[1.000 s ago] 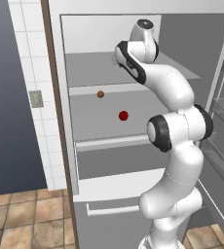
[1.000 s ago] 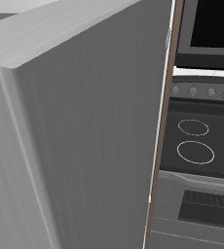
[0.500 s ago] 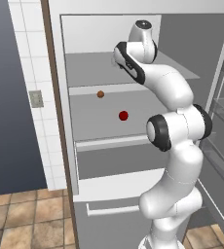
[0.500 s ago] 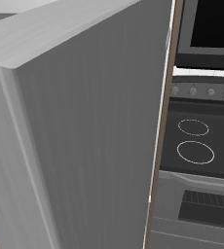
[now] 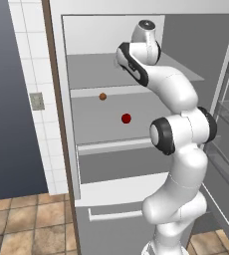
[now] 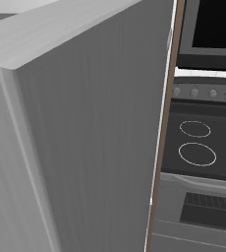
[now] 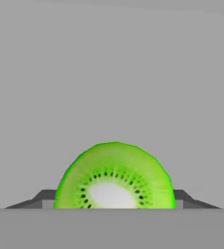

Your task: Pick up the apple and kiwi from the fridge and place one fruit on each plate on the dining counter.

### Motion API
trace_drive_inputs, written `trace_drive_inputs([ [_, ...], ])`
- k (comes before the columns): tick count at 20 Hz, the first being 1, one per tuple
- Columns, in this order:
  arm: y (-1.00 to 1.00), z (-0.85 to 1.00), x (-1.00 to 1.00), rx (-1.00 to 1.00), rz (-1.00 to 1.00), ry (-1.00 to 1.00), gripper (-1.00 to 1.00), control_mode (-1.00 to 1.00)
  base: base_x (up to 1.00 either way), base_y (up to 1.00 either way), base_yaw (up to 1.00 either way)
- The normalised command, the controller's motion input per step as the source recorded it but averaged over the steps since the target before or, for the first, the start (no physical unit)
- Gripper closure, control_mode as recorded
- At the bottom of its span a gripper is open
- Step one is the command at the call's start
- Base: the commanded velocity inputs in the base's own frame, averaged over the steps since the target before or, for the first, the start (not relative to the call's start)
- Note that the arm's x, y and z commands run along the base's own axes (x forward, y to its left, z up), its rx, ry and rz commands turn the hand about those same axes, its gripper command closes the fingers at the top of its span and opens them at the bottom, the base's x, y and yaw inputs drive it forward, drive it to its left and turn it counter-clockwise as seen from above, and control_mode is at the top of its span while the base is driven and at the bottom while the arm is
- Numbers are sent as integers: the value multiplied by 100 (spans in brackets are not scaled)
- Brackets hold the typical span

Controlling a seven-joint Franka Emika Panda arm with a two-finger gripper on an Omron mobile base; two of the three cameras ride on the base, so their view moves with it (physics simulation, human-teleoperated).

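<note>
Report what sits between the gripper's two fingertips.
The kiwi, cut face toward the camera, lies between the gripper's dark fingertips in the hand view, one tip at each flank. Actual contact cannot be told. Behind it is bare grey fridge surface.

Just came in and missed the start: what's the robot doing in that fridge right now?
The white arm reaches onto the upper shelf of the open white and grey fridge. In the hand view its end effector has the round bright green kiwi between its dark fingertips, which sit against its sides. The small glossy red apple sits on a lower shelf beside a dull orange-brown ball.
</note>
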Motion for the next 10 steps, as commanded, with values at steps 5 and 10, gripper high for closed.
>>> trace_drive_inputs([
  [5,4,1,-18,-2,0,-27,100,-100,0,0,0],
  [10,-3,10,-63,0,-8,-22,100,-100,0,0,0],
])
